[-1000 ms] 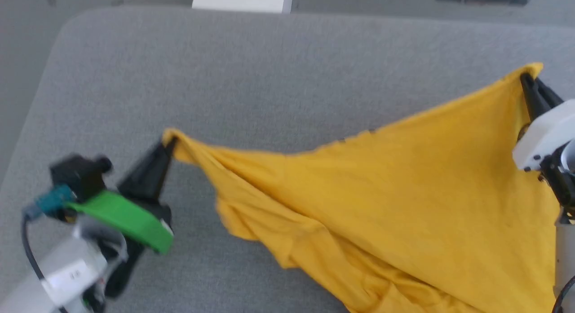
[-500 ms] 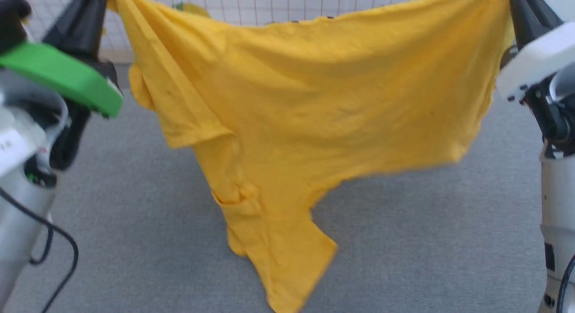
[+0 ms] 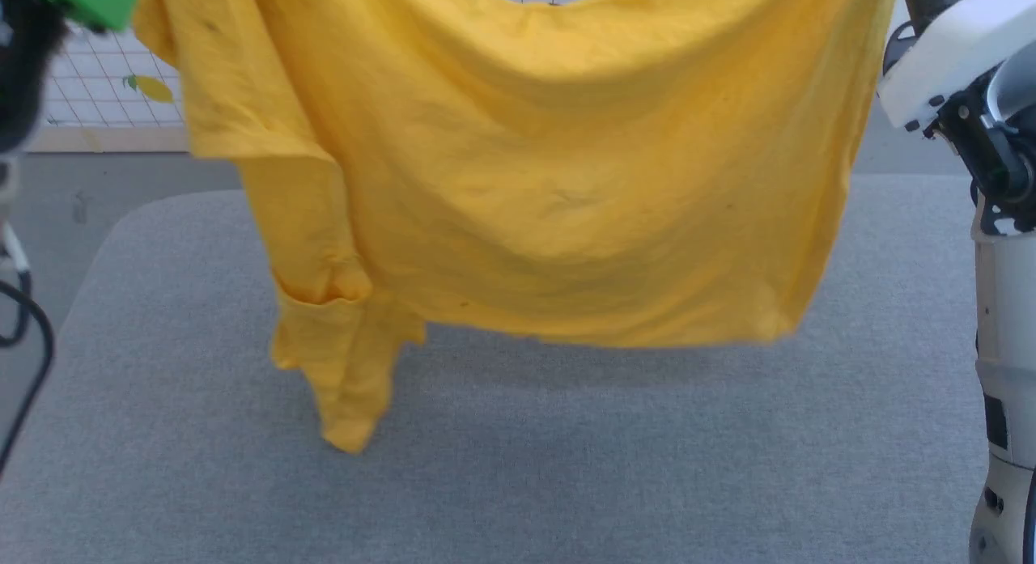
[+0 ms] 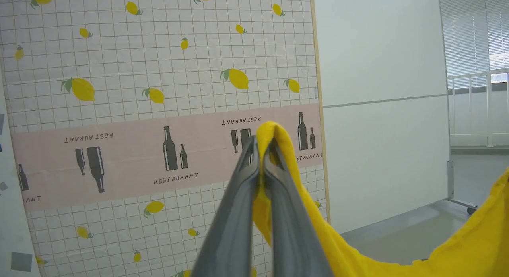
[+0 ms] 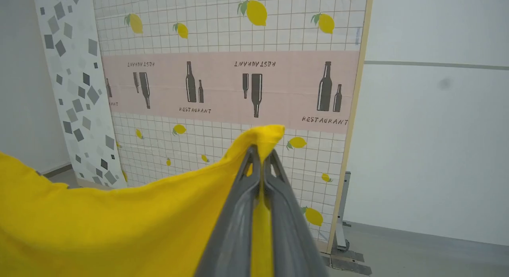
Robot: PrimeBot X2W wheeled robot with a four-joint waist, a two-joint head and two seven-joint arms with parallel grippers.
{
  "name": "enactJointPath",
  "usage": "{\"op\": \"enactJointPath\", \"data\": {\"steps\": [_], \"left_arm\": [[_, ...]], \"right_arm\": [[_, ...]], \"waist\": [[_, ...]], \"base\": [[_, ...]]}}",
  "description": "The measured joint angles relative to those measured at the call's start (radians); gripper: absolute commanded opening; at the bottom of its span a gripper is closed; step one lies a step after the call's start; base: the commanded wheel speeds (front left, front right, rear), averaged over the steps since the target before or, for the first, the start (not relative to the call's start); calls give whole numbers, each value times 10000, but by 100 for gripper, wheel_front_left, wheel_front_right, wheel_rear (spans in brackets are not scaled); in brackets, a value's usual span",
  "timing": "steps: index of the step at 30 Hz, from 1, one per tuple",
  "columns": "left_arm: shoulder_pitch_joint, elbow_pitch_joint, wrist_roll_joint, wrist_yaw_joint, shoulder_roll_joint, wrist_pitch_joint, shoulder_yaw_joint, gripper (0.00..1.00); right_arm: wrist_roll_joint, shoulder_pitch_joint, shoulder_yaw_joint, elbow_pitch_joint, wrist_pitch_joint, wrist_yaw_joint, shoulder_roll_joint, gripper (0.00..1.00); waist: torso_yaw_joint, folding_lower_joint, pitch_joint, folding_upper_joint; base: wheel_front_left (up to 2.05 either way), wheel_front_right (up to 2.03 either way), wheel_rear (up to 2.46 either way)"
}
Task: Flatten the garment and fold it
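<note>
While it hangs, garment (image 3: 526, 184): yellow, creased, sleeve (image 3: 340, 370) drooping at left.
My left gripper (image 4: 260, 150): pinching one top corner.
My right gripper (image 5: 260, 157): pinching the other.

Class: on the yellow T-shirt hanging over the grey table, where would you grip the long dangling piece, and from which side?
Probably near the narrow lower end of the dangling piece of the T-shirt, coming in level from the robot's left: it hangs free below the hem, and the wide panel crowds its right.
</note>
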Motion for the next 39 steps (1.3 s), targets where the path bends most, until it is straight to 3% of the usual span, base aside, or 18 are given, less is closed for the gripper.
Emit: {"op": "enactJointPath", "data": {"steps": [5, 9, 13, 16, 23, 32, 39], "left_arm": [[-910, 360, -111, -159, 203, 915, -173, 0], [-1785, 932, 633, -485, 403, 980, -481, 0], [-3536, 1726, 1273, -535, 226, 33, -178, 0], [-4965, 2272, 1661, -813, 81, -646, -73, 0], [-7236, 3116, 2190, -1273, -203, -1689, -23, 0], [-7349, 3423, 1848, -1778, -86, -3101, -637, 0], [-5772, 1772, 748, -1808, 1016, -4036, -3028, 0]], "right_arm": [[-33, -571, 163, 0, 961, 0, 132, 0], [-529, -1733, 77, 581, 1290, 0, 512, 0], [-1427, -3852, -36, 1580, 899, 0, 851, 0], [-2040, -5385, -144, 2410, 207, 0, 1110, 0], [-2901, -7770, -859, 3839, -1179, 0, 1321, 0], [-3630, -8601, -1039, 5183, -2541, 0, 1333, 0], [-2658, -7518, 205, 5254, -3260, 0, 934, 0]], "waist": [[-101, 0, 551, 0], [-180, 0, 1193, 0], [-287, 0, 2126, 0], [-405, 0, 2947, 0], [-673, 2, 4684, 0], [-789, 3, 6865, 0], [-526, 5, 7850, 0]], "base": [[0, 0, 0], [0, 0, 0], [0, 0, 0], [0, 0, 0], [0, 0, 0], [0, 0, 0], [0, 0, 0]]}}
